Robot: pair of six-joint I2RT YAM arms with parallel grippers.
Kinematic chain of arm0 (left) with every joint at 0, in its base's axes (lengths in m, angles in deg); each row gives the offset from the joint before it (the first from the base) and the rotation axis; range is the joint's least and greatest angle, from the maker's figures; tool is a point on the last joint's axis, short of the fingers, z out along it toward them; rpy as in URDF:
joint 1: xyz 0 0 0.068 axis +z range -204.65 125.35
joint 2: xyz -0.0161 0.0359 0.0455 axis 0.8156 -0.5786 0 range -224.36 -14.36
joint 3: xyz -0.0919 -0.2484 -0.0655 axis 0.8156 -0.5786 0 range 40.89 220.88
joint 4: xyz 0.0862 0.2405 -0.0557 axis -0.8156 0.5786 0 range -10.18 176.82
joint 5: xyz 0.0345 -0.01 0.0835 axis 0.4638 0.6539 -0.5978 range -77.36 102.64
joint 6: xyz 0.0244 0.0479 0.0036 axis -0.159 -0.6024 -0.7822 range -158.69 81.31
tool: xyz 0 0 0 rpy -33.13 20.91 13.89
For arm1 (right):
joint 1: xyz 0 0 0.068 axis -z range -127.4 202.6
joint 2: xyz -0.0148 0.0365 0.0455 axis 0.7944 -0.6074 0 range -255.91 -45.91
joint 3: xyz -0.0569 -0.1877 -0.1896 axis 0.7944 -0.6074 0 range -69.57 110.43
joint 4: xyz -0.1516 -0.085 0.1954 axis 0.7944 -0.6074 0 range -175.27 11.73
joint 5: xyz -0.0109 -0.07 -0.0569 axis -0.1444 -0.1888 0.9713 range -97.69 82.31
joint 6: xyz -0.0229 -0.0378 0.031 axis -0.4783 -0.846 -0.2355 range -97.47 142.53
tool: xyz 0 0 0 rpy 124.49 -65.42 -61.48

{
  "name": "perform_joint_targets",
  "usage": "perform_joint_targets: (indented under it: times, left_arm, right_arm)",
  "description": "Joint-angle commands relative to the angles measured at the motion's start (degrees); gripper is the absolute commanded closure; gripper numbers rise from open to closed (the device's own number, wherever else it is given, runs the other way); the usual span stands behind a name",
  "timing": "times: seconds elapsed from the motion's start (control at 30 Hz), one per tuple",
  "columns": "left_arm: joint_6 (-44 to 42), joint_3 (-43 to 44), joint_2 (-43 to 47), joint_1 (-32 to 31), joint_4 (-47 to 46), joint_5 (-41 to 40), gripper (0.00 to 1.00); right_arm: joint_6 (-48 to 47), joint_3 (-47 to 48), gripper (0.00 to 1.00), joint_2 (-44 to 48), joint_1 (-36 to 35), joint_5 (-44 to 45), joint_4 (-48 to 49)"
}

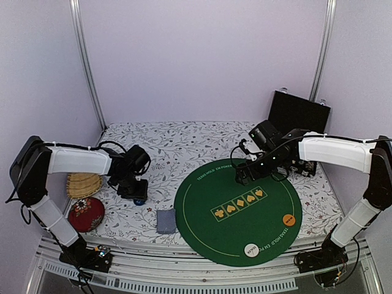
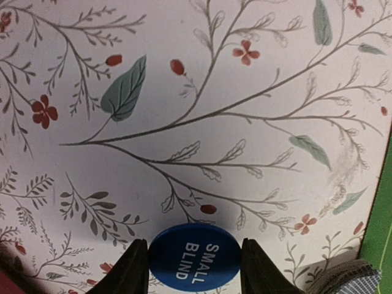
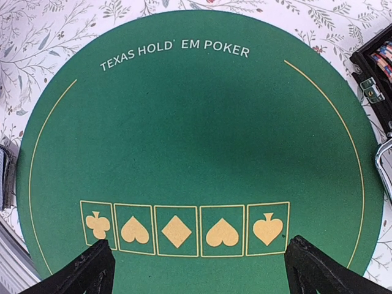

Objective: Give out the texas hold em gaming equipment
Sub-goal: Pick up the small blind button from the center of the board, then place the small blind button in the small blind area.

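Observation:
A blue button disc marked SMALL BLIND sits between the fingers of my left gripper, which touch both its edges, low over the flowered cloth; in the top view the disc is left of the round green poker mat. My right gripper is wide open and empty above the mat's row of suit boxes; in the top view it hangs over the mat's far part. An orange button and a white button lie on the mat's near right. A stack of grey-blue cards lies beside the mat.
An open black case with chips stands at the back right; its corner shows in the right wrist view. A woven basket and a red cushion sit at the left. The cards show at the left wrist view's corner.

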Motion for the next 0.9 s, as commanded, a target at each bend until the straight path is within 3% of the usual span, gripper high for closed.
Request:
perform_joint_targets:
  times: [0.0,0.23,0.5,0.73,0.8,0.87]
  left_arm:
    - [-2.1,3.5,2.4,-0.7,3.0,-0.2,0.55]
    - [-3.9,11.1,-0.5,-4.6,1.6,0.3,0.55]
    - [-9.1,26.9,-18.5,-12.9,-2.9,2.6,0.55]
    - [-11.4,36.4,-29.9,-13.6,-2.9,4.0,0.54]
    - [-12.0,36.1,-30.2,-13.8,-3.4,4.6,0.5]
    - [-12.9,35.8,-30.1,-13.8,-3.5,5.8,0.38]
  right_arm:
    - [0.3,1.0,0.01,0.2,0.4,1.1,-0.6]
    - [1.3,0.1,0.01,0.7,0.5,1.7,-0.7]
    - [6.5,-2.8,0.01,6.1,4.9,5.2,-5.3]
    - [14.6,-12.5,0.01,13.6,13.2,-0.3,-12.4]
    - [16.5,-16.0,0.01,15.3,15.3,-1.8,-13.1]
    - [18.0,-18.8,0.01,16.1,17.2,-3.5,-12.8]
